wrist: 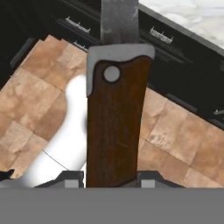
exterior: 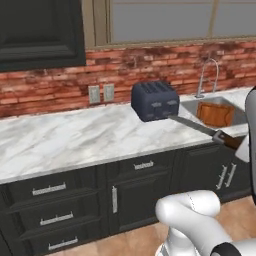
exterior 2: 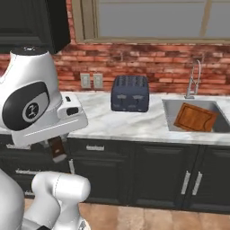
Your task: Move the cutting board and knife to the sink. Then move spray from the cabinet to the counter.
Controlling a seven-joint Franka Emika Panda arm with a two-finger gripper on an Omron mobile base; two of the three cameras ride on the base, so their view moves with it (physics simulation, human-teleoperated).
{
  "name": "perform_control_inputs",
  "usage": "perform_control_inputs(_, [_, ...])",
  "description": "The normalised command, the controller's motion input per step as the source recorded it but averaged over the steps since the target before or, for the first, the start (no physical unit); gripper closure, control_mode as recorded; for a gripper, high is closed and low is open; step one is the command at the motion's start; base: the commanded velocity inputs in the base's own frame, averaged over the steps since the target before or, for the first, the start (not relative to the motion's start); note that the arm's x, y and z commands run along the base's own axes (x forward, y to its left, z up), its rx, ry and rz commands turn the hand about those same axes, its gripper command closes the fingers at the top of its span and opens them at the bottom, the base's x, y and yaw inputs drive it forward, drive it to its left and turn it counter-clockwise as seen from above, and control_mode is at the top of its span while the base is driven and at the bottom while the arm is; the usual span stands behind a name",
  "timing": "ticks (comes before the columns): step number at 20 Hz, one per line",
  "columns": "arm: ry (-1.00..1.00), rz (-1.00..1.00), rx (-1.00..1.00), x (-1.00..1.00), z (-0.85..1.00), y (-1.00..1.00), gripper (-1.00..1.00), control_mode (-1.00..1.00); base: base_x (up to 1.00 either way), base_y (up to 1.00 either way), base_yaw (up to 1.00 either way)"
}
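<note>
Nearest you, the fingers (wrist: 107,180) are clamped on the knife (wrist: 116,118) by the butt of its brown wooden handle, one finger on each side. In the hand view the handle runs up to a grey bolster with a single rivet, then the steel blade, with tan floor tiles (wrist: 41,94) and dark drawers (wrist: 83,26) behind it. From the left base view you see the knife (exterior: 202,129) held in the air in front of the worktop (exterior: 60,137), blade pointing left toward the toaster (exterior: 155,101), handle at the right by the arm. In the right base view only the handle end (exterior 2: 57,148) shows, under the white hand, in front of the drawers.

Beyond that, the white marble worktop carries the dark toaster, standing near the brick wall (exterior: 50,85) with two sockets (exterior: 101,93) to its left.

Farther right, the board (exterior 2: 196,117) is in the sink (exterior 2: 168,117), tilted, leaning toward the far right of the basin. The tap (exterior 2: 194,80) stands behind it. At far upper left hangs a dark cabinet (exterior: 40,30).
</note>
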Motion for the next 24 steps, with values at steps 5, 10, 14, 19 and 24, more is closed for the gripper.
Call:
perform_control_inputs(5, [0.00,0.00,0.00,0.00,0.00,0.00,1.00,1.00,0.35,-1.00,0.11])
perform_control_inputs(10, [0.00,0.00,0.00,0.00,0.00,0.00,1.00,1.00,0.60,-1.00,0.17])
perform_control_inputs(14, [0.00,0.00,0.00,0.00,0.00,0.00,1.00,1.00,0.72,-1.00,0.20])
perform_control_inputs(19, [0.00,0.00,0.00,0.00,0.00,0.00,1.00,1.00,0.71,-0.96,0.20])
perform_control_inputs(24, [0.00,0.00,0.00,0.00,0.00,0.00,1.00,1.00,0.38,-0.51,0.12])
